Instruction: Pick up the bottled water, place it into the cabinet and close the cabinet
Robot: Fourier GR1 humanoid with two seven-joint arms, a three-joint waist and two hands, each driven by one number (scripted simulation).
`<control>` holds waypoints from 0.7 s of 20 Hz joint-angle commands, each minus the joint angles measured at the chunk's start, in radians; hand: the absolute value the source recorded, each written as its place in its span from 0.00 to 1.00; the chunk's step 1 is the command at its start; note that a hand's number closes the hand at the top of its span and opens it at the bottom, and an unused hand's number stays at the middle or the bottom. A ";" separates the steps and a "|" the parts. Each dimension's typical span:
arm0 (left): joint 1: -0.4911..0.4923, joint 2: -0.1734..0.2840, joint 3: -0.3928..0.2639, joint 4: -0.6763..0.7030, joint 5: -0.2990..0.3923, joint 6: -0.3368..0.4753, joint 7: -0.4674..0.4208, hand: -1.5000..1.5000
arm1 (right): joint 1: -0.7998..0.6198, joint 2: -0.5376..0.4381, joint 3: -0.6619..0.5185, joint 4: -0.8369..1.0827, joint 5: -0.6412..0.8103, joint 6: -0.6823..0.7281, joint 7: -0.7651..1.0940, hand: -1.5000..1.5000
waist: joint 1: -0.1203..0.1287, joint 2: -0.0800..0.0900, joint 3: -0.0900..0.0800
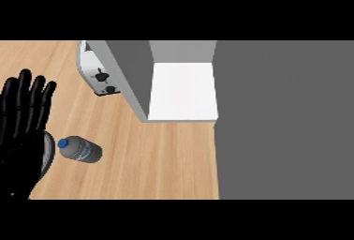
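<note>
Landmark: cabinet (pixel 181 91), open, white shelf floor showing, grey walls.

Bottled water (pixel 80 149) stands upright on the wooden counter (pixel 159 164), down-left of the cabinet, well apart from it, blue cap pointing up.

My left hand (pixel 22 126) farther left of the cabinet, beyond the bottle: fingers straight, spread, holding nothing.

Toaster (pixel 100 77) stands against the cabinet's left wall.

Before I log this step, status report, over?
Left hand open, resting at left edge. Right hand out of view. Bottled water on counter, untouched. Cabinet open, path unobstructed.
</note>
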 commanded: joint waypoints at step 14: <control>0.333 -0.042 0.010 -0.073 0.357 -0.101 0.244 0.00 | 0.350 0.027 -0.011 -0.131 -0.399 0.162 0.138 0.00 | 0.006 -0.009 -0.002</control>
